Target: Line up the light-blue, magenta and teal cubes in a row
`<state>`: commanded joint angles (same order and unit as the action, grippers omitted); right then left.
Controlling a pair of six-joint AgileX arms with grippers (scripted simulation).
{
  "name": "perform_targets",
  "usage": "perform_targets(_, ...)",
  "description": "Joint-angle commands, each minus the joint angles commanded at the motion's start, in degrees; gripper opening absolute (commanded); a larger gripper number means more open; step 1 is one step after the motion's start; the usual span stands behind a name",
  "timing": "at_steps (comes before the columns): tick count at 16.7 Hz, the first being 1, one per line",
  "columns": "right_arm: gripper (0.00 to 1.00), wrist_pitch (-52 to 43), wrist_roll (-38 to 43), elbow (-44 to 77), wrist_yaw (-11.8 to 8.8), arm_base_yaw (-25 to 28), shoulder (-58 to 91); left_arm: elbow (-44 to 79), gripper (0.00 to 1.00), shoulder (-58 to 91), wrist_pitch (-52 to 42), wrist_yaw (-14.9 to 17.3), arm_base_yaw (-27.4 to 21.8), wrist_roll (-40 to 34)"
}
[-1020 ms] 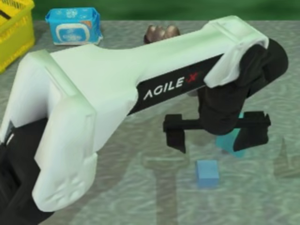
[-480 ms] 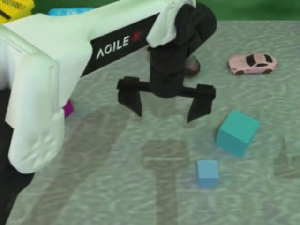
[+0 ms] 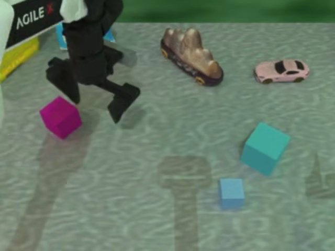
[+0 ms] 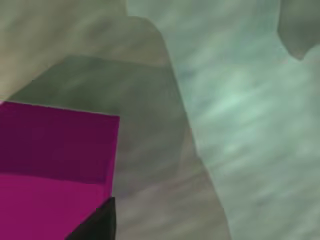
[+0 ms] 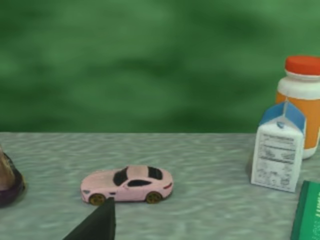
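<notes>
My left gripper [image 3: 94,99] hangs over the table's upper-left region, at about ten o'clock from the table's centre, its black fingers spread wide and holding nothing. The magenta cube [image 3: 61,116] sits on the table [image 3: 157,219] just below the nearer fingertip — close beside it, though whether they touch cannot be told from above. In the left wrist view the magenta cube [image 4: 50,170] fills the near corner, with one dark fingertip just beside its edge.

The teal cube [image 3: 265,147] rests well apart from it, at about four o'clock from the table's centre, turned at an angle to the table edges. The light-blue cube [image 3: 231,192] lies near it, at roughly seven o'clock from the teal one, not touching.

A bronze-brown toy vehicle [image 3: 191,55] lies toward twelve o'clock, and a pink toy car [image 3: 281,71] toward two o'clock. A yellow basket [image 3: 18,55] shows at the left edge.

My right arm stays parked out of the top view — its wrist view shows the pink toy car [image 5: 127,184], a small carton [image 5: 278,146] and an orange-capped bottle [image 5: 303,90]; its finger spacing cannot be told.
</notes>
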<state>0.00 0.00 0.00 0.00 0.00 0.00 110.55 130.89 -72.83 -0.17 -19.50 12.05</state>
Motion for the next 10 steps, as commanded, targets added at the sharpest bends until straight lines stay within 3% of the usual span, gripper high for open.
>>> perform_targets(5,1.0,0.0,0.0,0.0,0.0,0.0,0.0,-2.6,1.0,-2.7,2.1,0.2,10.0,16.9)
perform_targets(10,1.0,0.0,0.0,0.0,0.0,0.0,0.0,-3.0,1.0,-3.5,2.7,0.4,12.0,19.8)
